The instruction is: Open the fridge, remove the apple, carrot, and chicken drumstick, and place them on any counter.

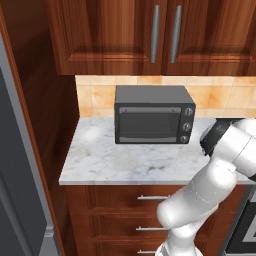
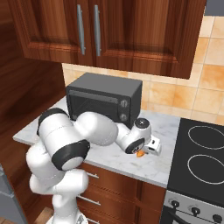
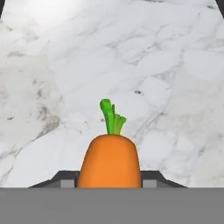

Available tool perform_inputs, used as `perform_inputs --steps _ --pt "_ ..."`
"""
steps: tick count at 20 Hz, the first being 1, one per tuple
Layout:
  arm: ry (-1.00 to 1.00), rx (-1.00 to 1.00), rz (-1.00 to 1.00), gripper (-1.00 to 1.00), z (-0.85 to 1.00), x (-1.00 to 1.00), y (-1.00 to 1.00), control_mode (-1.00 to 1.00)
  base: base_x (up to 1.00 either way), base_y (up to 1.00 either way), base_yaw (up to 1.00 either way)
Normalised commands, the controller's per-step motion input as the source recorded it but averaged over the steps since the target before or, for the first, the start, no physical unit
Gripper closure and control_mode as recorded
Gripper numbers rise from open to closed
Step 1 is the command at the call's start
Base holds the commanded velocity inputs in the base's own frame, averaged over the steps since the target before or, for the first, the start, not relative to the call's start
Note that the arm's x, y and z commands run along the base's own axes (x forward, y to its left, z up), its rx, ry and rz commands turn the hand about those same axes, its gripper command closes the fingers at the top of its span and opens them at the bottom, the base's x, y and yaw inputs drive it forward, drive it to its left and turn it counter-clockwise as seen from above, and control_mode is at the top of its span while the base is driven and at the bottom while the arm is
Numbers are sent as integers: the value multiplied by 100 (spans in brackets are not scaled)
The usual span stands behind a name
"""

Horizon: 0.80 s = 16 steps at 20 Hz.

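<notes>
In the left base view, the white arm (image 1: pixel 210 185) rises from the lower right and bends off past the right edge. The table (image 1: pixel 125 162), a white-grey veined marble slab, sits over reddish-brown drawers (image 1: pixel 120 215) with steel bar handles. A dark microwave (image 1: pixel 152 115) stands at the back of it against the tan tiled wall, under wooden wall cabinets (image 1: pixel 150 35) with two long grey handles. A strip of the grey fridge (image 1: pixel 15 175) shows along the left edge, beside a tall wooden side panel.

The right base view takes the same table (image 2: pixel 113 159) from the other side and adds what the first lacks: the arm reaches low over the marble in front of the microwave (image 2: pixel 105 98), and the claw (image 2: pixel 146 151) hangs just above the slab near its right end. A small bit of orange, the carrot (image 2: pixel 140 153), peeks out beneath the claw, close to the marble; whether it touches the surface cannot be told here. A black stovetop (image 2: pixel 199 153) with ring burners lies just right of the table.

The hand view looks down on the marble and gives the carrot (image 3: pixel 110 159) up close: a plain, smooth orange body with a rounded shoulder and a short bright green stem pointing away from the camera. It sits between the two dark fingertips (image 3: pixel 59 181), which show on either side of it at the bottom. The claw (image 3: pixel 109 183) is clenched on the carrot, its jaws pressed against the orange flanks.
</notes>
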Motion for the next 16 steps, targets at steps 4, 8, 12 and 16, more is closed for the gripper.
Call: perform_inputs --steps 4,8,12,16 --pt "-1 0 0 -100 -38 44 -15 -100 0 0 0" --pt "-14 0 0 -100 3 3 -13 -100 0 0 0" --pt "-21 0 0 -100 57 -7 0 -100 0 0 0" --pt "-20 0 0 -100 100 -39 13 -100 0 0 0"
